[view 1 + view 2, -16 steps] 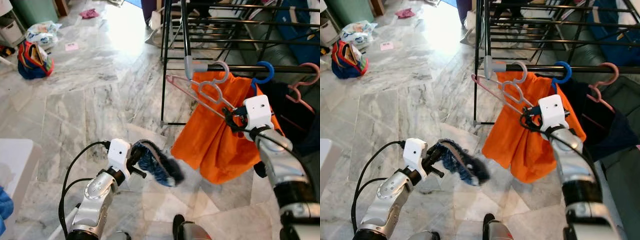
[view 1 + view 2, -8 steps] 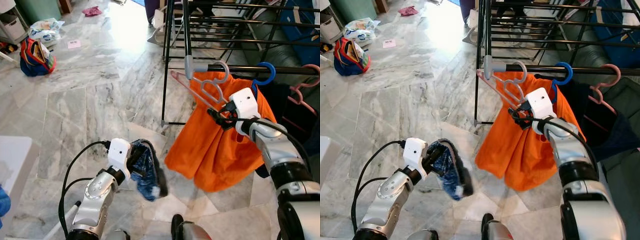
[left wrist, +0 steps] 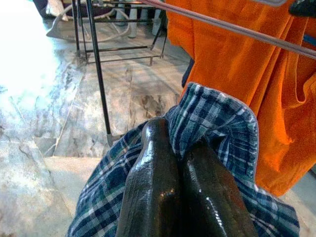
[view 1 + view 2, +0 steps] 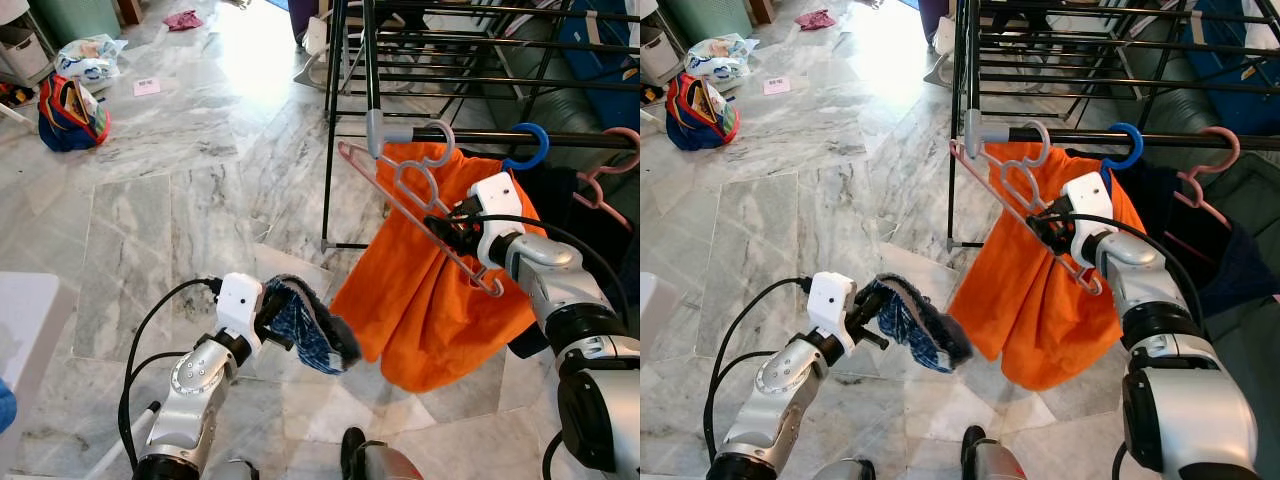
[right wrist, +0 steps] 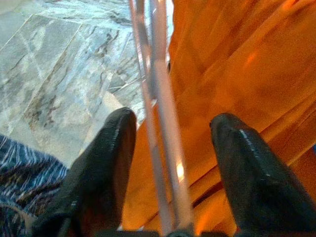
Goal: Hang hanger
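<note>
- Your right hand [image 4: 447, 226] has its fingers spread around the pink hanger [image 4: 415, 205], which hooks on the rack's black rail [image 4: 500, 137].
- An orange garment [image 4: 430, 290] hangs directly behind it (blue hanger [image 4: 528, 148] beside).
- Your left hand [image 4: 272, 321] pinches a blue plaid cloth [image 4: 310, 328] above the marble floor [image 4: 180, 190].

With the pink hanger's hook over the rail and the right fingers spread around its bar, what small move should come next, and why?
Probably draw the right gripper back off the pink hanger. Its hook sits over the black rail beside the orange garment, and the fingers stand apart from the bar.
</note>
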`<state>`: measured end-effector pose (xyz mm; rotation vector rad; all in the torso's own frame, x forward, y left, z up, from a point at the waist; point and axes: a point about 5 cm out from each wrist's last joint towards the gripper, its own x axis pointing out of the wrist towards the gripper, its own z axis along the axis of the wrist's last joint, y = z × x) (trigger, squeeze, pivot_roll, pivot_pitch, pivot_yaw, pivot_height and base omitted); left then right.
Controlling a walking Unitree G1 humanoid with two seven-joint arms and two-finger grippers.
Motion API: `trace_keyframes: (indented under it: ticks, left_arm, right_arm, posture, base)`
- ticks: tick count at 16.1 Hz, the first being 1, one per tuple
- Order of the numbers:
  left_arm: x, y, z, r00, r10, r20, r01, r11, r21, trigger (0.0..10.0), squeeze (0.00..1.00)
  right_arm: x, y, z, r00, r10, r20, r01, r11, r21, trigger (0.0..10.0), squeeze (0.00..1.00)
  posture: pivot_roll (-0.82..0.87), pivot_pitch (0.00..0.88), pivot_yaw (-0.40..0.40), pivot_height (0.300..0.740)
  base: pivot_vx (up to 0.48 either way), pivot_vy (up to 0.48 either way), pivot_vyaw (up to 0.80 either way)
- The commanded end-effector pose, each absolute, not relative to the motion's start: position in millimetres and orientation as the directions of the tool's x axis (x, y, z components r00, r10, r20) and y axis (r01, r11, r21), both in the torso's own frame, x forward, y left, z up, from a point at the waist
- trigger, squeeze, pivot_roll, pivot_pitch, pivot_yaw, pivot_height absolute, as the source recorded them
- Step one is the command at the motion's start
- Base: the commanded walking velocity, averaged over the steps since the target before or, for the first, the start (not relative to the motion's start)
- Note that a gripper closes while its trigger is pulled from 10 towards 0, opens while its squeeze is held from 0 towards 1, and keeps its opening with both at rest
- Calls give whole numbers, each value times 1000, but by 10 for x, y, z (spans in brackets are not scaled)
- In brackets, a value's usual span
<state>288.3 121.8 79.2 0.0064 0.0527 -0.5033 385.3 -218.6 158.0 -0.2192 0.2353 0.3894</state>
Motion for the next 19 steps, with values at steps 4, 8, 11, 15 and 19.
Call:
trace_keyframes:
  ticks: [4, 8, 11, 15, 19]
  left_arm:
    - [2865, 1179, 763, 865, -498, -63, 499, 867, 5, 10000, 0]
    - [2859, 1167, 759, 863, -501, -62, 502, 865, 7, 10000, 0]
    - [2868, 1160, 764, 863, -501, -61, 502, 865, 9, 10000, 0]
    - [2868, 1159, 762, 864, -499, -62, 500, 866, 11, 10000, 0]
    - [2862, 1151, 757, 864, -500, -65, 501, 865, 10, 10000, 0]
  right_arm:
    - [3871, -2223, 1617, 903, 348, -250, -391, 908, -148, 0, 0]
    - [3870, -2243, 1610, 908, 334, -253, -380, 910, -164, 0, 0]
    - [3865, -2264, 1585, 912, 315, -261, -365, 916, -167, 0, 0]
    - [3861, -2275, 1571, 914, 306, -268, -359, 917, -177, 706, 0]
    - [3862, -2264, 1554, 914, 299, -275, -354, 918, -179, 10000, 1000]
  posture:
    - [80, 211, -48, 740]
    - [82, 209, -49, 740]
    - [83, 208, -51, 740]
    - [85, 209, -52, 740]
    - [91, 210, -53, 740]
  base:
    - [0, 0, 0]
    - [0, 0, 0]
    - [0, 0, 0]
    - [0, 0, 0]
    - [0, 0, 0]
